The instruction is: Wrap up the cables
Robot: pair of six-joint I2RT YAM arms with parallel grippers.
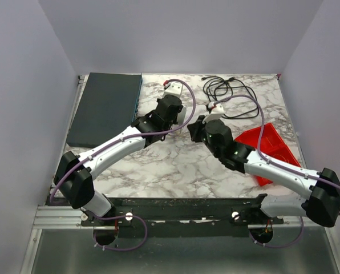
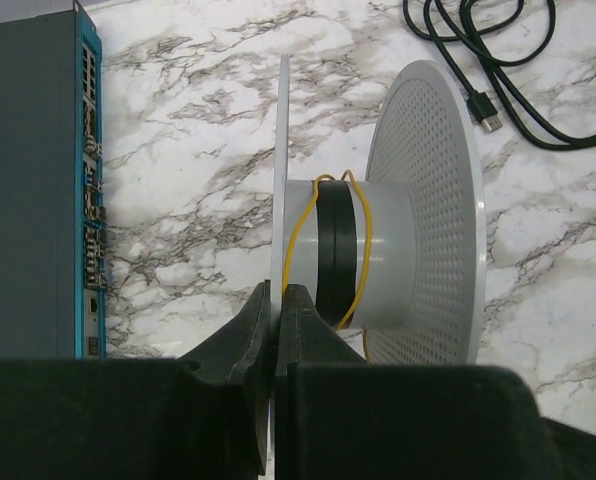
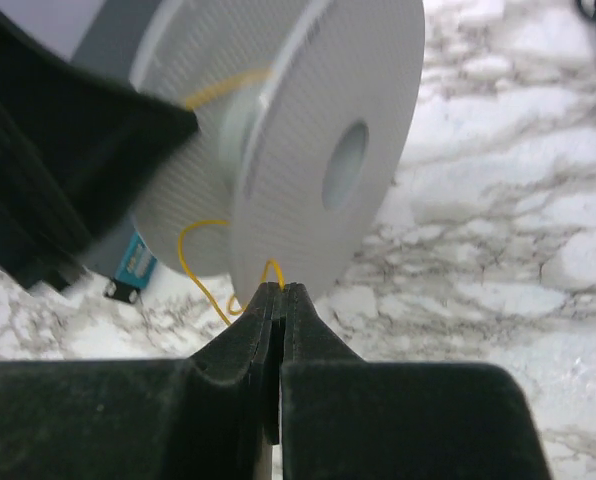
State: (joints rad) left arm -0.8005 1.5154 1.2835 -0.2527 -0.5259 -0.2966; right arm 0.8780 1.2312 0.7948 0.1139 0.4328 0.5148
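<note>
A grey spool (image 2: 428, 200) is held up in the air with its axis level. A thin yellow cable (image 2: 363, 235) and a black band loop round its hub. My left gripper (image 2: 278, 297) is shut on the edge of the spool's thin left flange (image 2: 281, 150). In the right wrist view the spool (image 3: 328, 150) fills the upper left, and a loose yellow cable loop (image 3: 193, 265) hangs under it. My right gripper (image 3: 281, 292) is shut on that cable just below the flange rim. From above, the left gripper (image 1: 181, 114) and right gripper (image 1: 191, 127) meet at the table's middle.
A dark flat network box (image 1: 104, 108) lies at the back left and shows in the left wrist view (image 2: 28, 190). A coiled black cord with plugs (image 1: 227, 91) lies at the back right (image 2: 498, 70). A red tray (image 1: 270, 145) sits at the right edge.
</note>
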